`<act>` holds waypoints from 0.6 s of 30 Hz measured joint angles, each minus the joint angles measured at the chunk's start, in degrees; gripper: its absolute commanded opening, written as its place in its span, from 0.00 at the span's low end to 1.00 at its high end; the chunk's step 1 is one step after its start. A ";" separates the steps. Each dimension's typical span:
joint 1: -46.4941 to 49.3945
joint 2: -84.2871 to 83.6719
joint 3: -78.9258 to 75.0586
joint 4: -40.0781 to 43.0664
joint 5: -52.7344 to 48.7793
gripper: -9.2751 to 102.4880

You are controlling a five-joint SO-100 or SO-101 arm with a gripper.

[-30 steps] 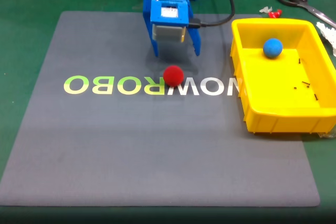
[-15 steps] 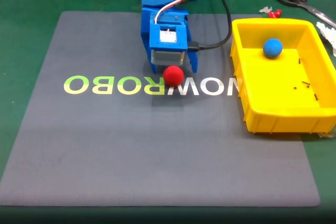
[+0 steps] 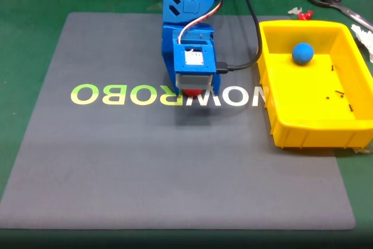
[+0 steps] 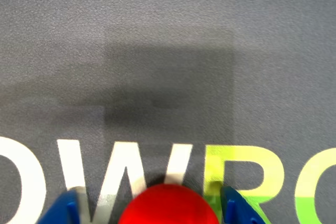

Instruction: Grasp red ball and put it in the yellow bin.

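Since the red ball [image 4: 168, 205] sits low-centre in the wrist view between the spread gripper [image 4: 152, 211] tips — not pinched yet — it could easily get nudged and rolled off if closed unevenly, well short of the yellow bin [image 3: 274, 115] at right.

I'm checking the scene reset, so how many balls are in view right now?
2. The red ball sits on the grey mat between the gripper fingers; the blue ball lies in the yellow bin. Others may be hidden behind the arm.
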 measured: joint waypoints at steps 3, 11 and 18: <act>-0.26 -0.26 -0.53 0.00 0.26 0.29; -0.35 -0.44 -0.70 -0.70 0.79 0.16; -0.53 -1.41 -1.23 -1.05 1.67 0.09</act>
